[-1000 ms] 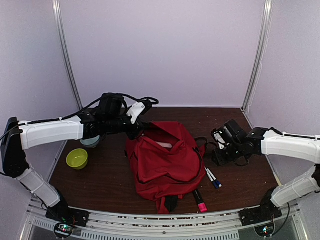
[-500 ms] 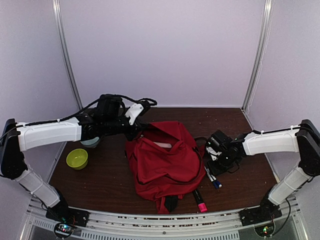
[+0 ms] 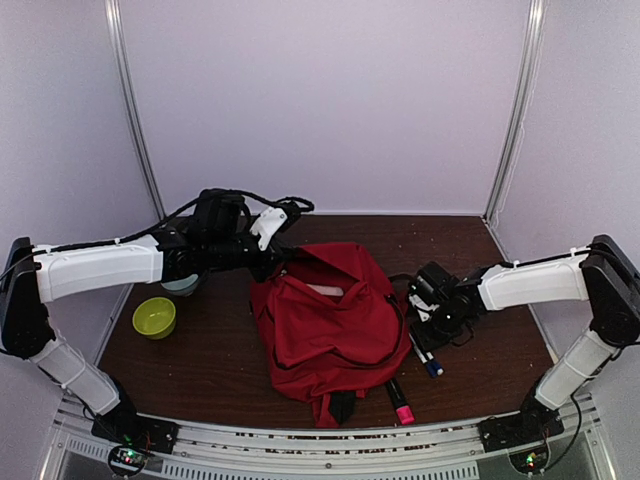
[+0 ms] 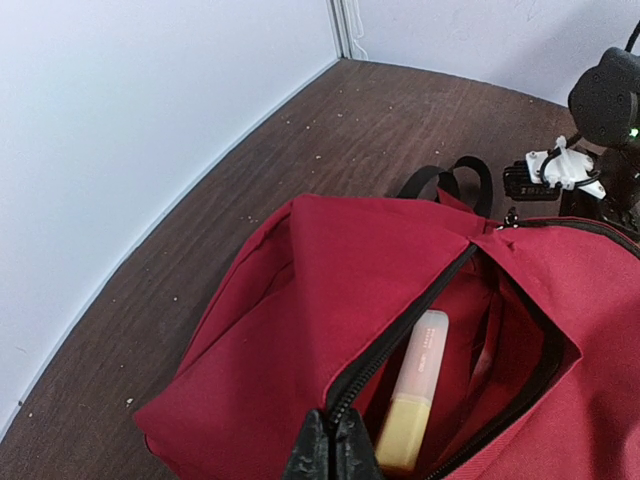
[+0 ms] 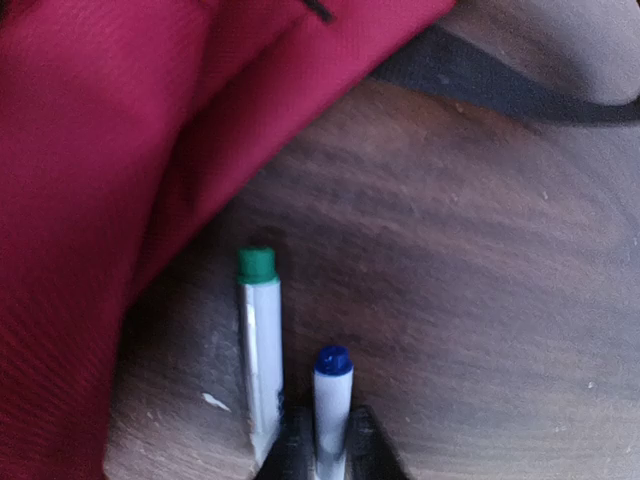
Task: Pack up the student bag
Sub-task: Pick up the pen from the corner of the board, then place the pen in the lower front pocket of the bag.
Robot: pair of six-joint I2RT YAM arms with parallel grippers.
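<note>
Right wrist view has the right gripper [image 5: 326, 452] pinching the blue-capped marker [image 5: 332, 390] near its tail, with the green-capped marker [image 5: 259, 340] just beside it at 9 o'clock. Best to lift straight up (so the neighbour isn't dragged along), then carry it toward 10 o'clock into the student bag [image 3: 330, 320], which lies mid-table. The left wrist view shows the left gripper [image 4: 335, 452] pressed together on the zipper edge, holding the mouth open, with a pale highlighter [image 4: 415, 385] already inside. Top external shows that pocket too, and a pink marker [image 3: 401, 408] at the bag's 5 o'clock.
</note>
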